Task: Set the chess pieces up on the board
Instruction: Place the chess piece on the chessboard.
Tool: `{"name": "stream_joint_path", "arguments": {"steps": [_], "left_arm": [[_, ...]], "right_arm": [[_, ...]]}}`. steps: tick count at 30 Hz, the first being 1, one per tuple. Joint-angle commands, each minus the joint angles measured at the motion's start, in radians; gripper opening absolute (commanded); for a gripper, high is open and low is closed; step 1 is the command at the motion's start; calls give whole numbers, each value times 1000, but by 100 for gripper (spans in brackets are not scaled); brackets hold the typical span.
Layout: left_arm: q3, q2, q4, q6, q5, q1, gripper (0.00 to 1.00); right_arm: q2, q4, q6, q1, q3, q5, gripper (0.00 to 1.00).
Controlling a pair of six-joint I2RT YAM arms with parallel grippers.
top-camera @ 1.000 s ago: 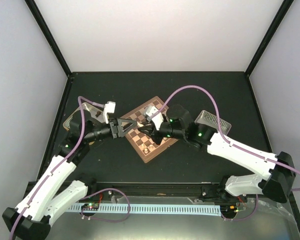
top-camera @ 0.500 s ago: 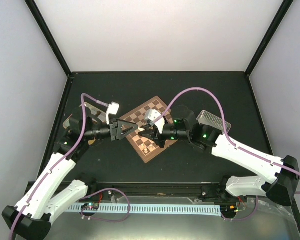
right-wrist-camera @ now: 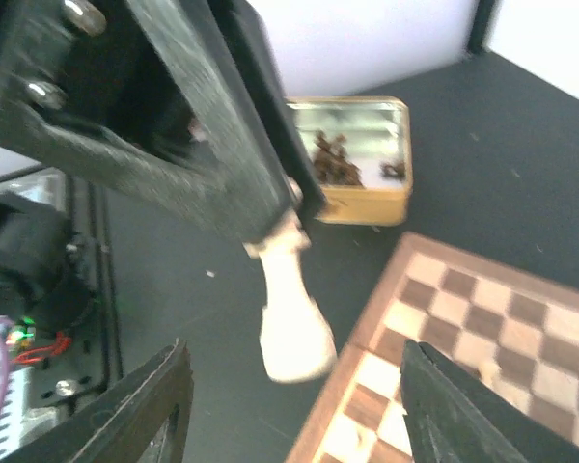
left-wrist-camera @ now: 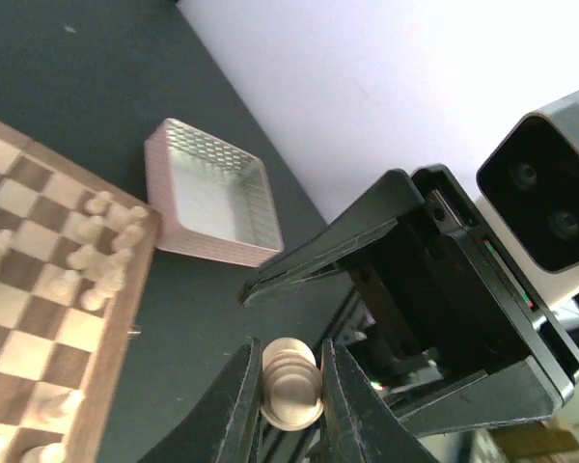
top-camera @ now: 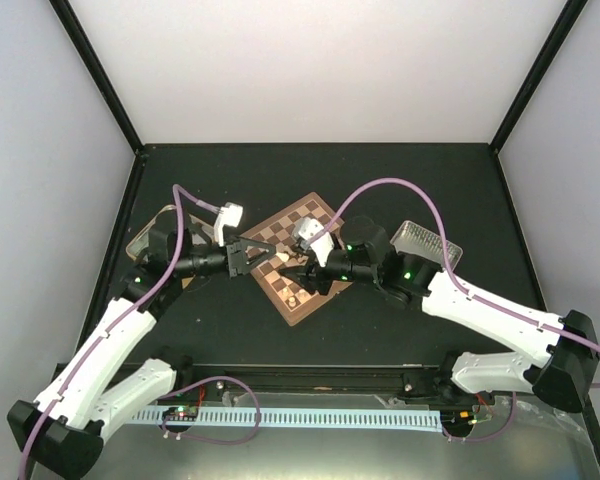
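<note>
- Just clamped tight with the left pincer (top-camera: 250, 253) on one cream chess piece (left-wrist-camera: 290, 397), held in the air near the edge of the board (left-wrist-camera: 125, 333).
- Just sprung wide at the right pincer (right-wrist-camera: 294, 355), nothing gripped: handover seemingly done, placing left to the left arm.
- Already crowded along the board's rim: several cream pieces (left-wrist-camera: 101, 253), easy to knock.
- On the counter (top-camera: 410, 180): an empty silver tin (left-wrist-camera: 217, 207); a gold tin (right-wrist-camera: 362, 154) with dark pieces.
- In the way: right pincer fingers flanking the piece; best backed off first.

Gold tin (right-wrist-camera: 362, 204) holds dark pieces (right-wrist-camera: 336, 162); silver tin (left-wrist-camera: 205, 243) lies apart.
</note>
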Motion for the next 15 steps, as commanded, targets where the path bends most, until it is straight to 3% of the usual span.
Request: {"name": "stream_joint_path", "arguments": {"steps": [1, 4, 7, 15], "left_arm": [[61, 31, -73, 86, -187, -17, 2], [68, 82, -95, 109, -337, -63, 1], [87, 159, -97, 128, -466, -166, 2], [223, 489, -147, 169, -750, -403, 2]], "right_arm": [[-45, 17, 98, -2, -72, 284, 62], [-61, -35, 231, -30, -113, 524, 62], [-78, -118, 359, -82, -136, 662, 62], [-210, -230, 646, -187, -239, 838, 61]]}}
